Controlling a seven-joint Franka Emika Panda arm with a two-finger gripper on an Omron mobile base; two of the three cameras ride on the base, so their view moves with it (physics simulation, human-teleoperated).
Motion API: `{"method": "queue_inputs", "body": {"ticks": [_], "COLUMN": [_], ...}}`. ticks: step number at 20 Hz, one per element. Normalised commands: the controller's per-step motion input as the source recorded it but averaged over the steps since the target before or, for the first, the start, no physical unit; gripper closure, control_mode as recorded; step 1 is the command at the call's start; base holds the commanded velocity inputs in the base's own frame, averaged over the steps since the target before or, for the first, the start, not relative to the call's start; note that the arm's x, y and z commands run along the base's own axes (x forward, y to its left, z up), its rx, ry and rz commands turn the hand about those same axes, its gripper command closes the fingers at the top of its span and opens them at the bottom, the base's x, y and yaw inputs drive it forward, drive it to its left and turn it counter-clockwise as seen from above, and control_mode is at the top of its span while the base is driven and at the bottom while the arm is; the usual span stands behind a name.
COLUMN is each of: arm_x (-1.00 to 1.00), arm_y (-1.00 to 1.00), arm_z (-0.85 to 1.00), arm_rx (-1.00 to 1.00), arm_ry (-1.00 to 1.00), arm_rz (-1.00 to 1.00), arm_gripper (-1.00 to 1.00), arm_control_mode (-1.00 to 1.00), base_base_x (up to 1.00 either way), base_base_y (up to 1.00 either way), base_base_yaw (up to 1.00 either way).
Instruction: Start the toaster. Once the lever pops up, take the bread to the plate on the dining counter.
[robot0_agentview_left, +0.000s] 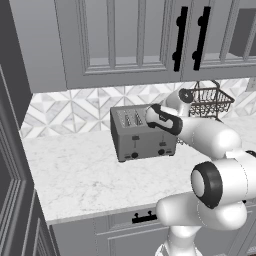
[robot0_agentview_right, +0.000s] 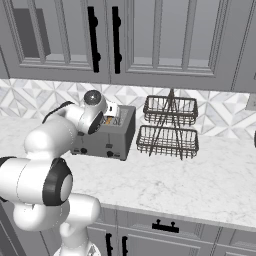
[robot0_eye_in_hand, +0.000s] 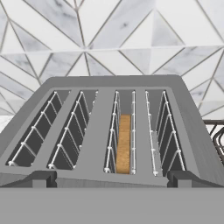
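Note:
The grey four-slot toaster (robot0_agentview_left: 140, 135) stands on the marble worktop against the tiled wall, its front with black levers and knobs facing out. The bread (robot0_eye_in_hand: 124, 144), a tan slice seen edge-on, sits down in the third slot from the left and peeks out as an orange spot (robot0_agentview_right: 107, 120). My gripper (robot0_eye_in_hand: 113, 179) hovers just above the toaster's (robot0_eye_in_hand: 105, 87) near top edge, open, with one fingertip (robot0_eye_in_hand: 43, 178) at each side and nothing between them. The arm's wrist (robot0_agentview_left: 165, 120) hides the toaster's right end (robot0_agentview_right: 107, 137). The plate and the dining counter are out of view.
A two-tier black wire basket rack (robot0_agentview_right: 169, 127) stands right of the toaster (robot0_agentview_left: 210, 102). Grey upper cabinets with black handles (robot0_agentview_left: 180, 37) hang low over the worktop (robot0_agentview_left: 75, 175). A tall dark cabinet side (robot0_agentview_left: 10, 150) borders the left.

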Motion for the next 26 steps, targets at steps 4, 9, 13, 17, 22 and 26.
{"method": "queue_inputs", "body": {"ticks": [4,9,13,17,22,26], "arm_x": [0.0,0.0,0.0,0.0,0.0,0.0], "arm_y": [0.0,0.0,0.0,0.0,0.0,0.0], "arm_z": [0.0,0.0,0.0,0.0,0.0,0.0], "arm_rx": [0.0,0.0,0.0,0.0,0.0,0.0], "arm_ry": [0.0,0.0,0.0,0.0,0.0,0.0], "arm_rz": [0.0,0.0,0.0,0.0,0.0,0.0], "arm_gripper": [-1.0,-1.0,-1.0,-1.0,-1.0,-1.0], "arm_control_mode": [-1.0,-1.0,-1.0,-1.0,-1.0,-1.0], "base_base_x": [0.0,0.0,0.0,0.0,0.0,0.0], "base_base_y": [0.0,0.0,0.0,0.0,0.0,0.0], "base_base_yaw": [0.0,0.0,0.0,0.0,0.0,0.0]}}
